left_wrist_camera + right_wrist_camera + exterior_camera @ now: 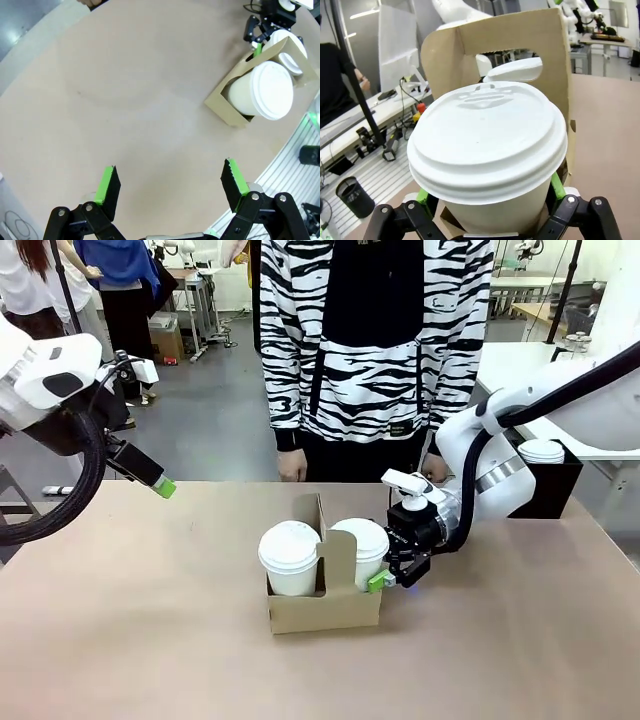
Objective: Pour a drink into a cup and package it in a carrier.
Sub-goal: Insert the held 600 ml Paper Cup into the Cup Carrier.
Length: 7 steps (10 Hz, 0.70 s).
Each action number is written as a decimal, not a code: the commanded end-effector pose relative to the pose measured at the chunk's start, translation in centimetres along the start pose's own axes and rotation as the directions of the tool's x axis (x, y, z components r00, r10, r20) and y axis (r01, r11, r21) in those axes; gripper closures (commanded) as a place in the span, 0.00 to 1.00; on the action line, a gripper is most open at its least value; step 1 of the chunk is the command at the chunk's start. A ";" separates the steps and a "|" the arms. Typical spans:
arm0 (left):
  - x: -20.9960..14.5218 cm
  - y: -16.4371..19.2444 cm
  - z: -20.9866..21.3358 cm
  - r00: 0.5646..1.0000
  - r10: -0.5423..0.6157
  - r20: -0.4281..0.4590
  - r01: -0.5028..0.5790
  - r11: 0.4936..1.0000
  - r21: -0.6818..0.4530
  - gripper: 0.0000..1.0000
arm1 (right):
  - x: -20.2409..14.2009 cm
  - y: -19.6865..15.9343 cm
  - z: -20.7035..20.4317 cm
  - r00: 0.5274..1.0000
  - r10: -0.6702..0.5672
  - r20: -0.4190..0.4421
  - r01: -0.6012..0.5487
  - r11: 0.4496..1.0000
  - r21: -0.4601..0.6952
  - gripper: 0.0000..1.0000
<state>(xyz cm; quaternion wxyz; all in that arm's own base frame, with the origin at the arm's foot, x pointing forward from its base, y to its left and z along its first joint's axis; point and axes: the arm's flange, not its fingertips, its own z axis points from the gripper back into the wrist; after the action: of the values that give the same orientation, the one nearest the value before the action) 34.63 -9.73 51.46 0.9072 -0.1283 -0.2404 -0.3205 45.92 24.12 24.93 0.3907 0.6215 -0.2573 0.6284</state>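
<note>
**2 lidded cups seated in carrier as packaging nears its end**

At the left of the front view, the left gripper (160,485) hangs above the table (130,640), well to the left of the carrier (325,605) and touching nothing. Its own wrist view shows the fingers (108,187) spread wide over bare tabletop, with nothing between them.

At the centre of the table stands the brown cardboard carrier, its upright handle tab rising between 2 white paper cups. The left-hand cup (290,558) sits in the compartment left of the tab; the second cup (363,545) sits in the compartment right of it. Both wear white plastic lids, and both appear fully seated in their holes. Behind the carrier, at the far edge of the table, a person (375,350) in a zebra-striped top stands with hands down.

Just right of the carrier, the right gripper (390,578) is at the second cup, one green pad showing against the cup's lower side. Its wrist view looks straight at that cup's lid (487,135), with the green pads flanking the cup wall on either side; whether they press on the cup or have just let go cannot be told from the pictures.

Judging by the scene, pouring and lidding are finished and the cup is placed. What seems left is for the right gripper to clear the cup and pull back without tipping the carrier.
</note>
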 end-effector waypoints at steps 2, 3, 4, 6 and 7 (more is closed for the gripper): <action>-0.1 0.1 0.1 1.000 -0.004 0.010 0.004 1.000 -0.017 0.00 | 1.4 1.6 1.8 0.991 0.088 -0.100 -0.094 0.994 -0.051 0.00; -0.1 0.1 0.1 1.000 -0.004 0.010 0.004 1.000 -0.017 0.00 | 2.4 2.4 2.7 0.987 0.092 -0.133 -0.105 0.990 -0.092 0.00; -0.1 0.1 0.1 1.000 -0.004 0.010 0.004 1.000 -0.017 0.00 | 3.4 3.4 3.9 0.981 0.088 -0.170 -0.112 0.984 -0.136 0.00; -0.1 0.1 0.1 1.000 -0.004 0.010 0.004 1.000 -0.017 0.00 | 6.0 5.4 6.4 0.974 0.056 -0.219 -0.106 0.969 -0.225 0.00; -0.1 0.1 0.1 1.000 -0.004 0.010 0.004 1.000 -0.017 0.00 | 7.6 7.4 7.8 0.974 -0.015 -0.225 -0.061 0.943 -0.327 0.00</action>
<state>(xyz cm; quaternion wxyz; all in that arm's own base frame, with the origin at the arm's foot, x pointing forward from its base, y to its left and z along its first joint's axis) 34.61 -9.75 51.49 0.9071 -0.1279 -0.2408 -0.3206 46.83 15.91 32.63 0.4599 0.4905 -0.3213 0.6668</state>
